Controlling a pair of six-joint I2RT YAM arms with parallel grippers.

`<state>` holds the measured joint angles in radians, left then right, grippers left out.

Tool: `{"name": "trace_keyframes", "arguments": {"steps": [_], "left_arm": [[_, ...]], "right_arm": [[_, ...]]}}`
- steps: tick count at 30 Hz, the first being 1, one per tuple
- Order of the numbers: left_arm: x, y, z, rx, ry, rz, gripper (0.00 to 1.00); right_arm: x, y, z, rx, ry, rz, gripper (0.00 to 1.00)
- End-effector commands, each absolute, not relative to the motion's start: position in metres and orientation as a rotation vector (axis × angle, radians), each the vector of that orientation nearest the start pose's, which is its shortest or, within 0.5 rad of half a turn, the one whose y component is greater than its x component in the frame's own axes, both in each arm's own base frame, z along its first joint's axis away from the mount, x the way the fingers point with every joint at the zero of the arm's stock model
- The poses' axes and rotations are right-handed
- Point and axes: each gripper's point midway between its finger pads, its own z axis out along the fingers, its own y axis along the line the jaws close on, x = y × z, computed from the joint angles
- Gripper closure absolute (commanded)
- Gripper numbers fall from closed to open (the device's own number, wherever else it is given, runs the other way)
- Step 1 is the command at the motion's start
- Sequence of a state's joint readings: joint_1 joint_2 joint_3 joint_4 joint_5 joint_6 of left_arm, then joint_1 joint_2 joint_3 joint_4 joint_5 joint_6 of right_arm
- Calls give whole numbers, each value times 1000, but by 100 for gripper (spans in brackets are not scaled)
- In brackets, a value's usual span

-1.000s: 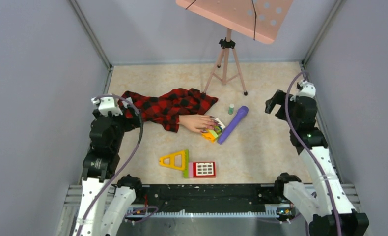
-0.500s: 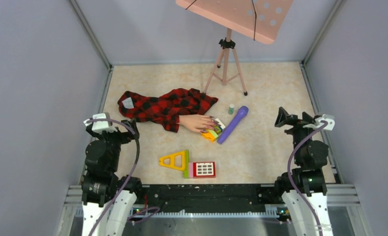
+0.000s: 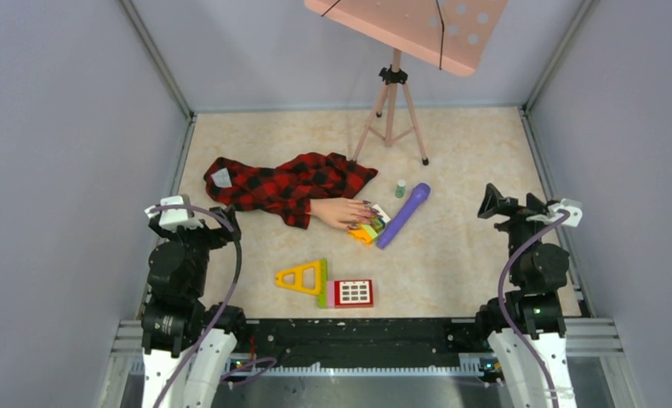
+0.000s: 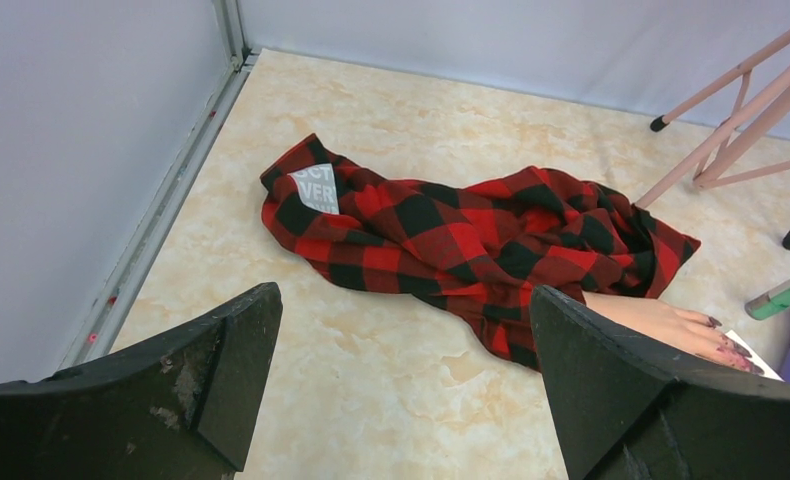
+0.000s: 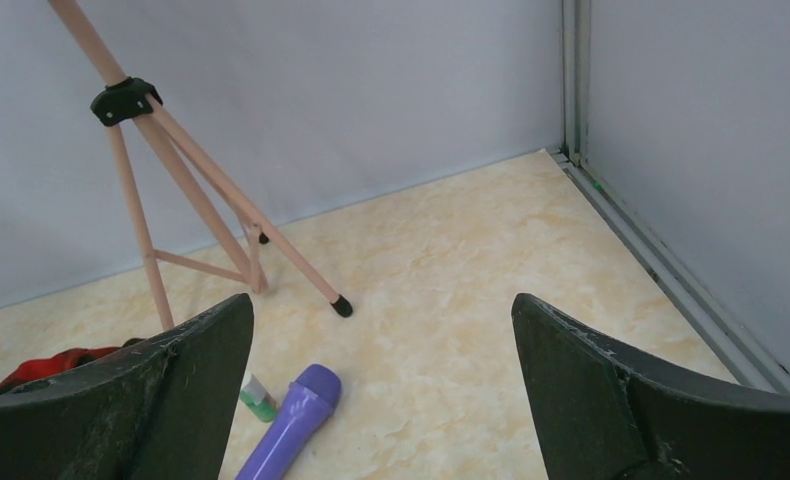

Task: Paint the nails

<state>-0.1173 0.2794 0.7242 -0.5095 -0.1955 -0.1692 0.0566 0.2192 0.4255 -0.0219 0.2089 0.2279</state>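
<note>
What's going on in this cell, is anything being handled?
Nothing is being handled right now. The left gripper and right gripper are both open and empty, folded near their bases. The mannequin hand lies mid-table in its plaid sleeve, nails dark purplish. The small green-capped bottle sits near the fingertips, untouched.

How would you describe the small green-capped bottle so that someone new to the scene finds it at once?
Find the pink tripod stand at the back of the table. Before its feet lies a purple stick; the bottle sits just left of its far end. It is the smallest thing there, the only one green-capped.
</note>
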Motion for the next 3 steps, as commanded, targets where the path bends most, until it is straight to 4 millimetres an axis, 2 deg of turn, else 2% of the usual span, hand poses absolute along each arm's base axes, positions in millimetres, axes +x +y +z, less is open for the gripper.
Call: {"name": "trace_keyframes", "arguments": {"steps": [1,3], "left_arm": [[208,3,296,-184,1605,-62,1],[208,1,297,-178,1604,-69,1]], "right_arm": [[240,-14,309,285,1308,97,4],[241,-13,309,285,1311,97,4]]}}
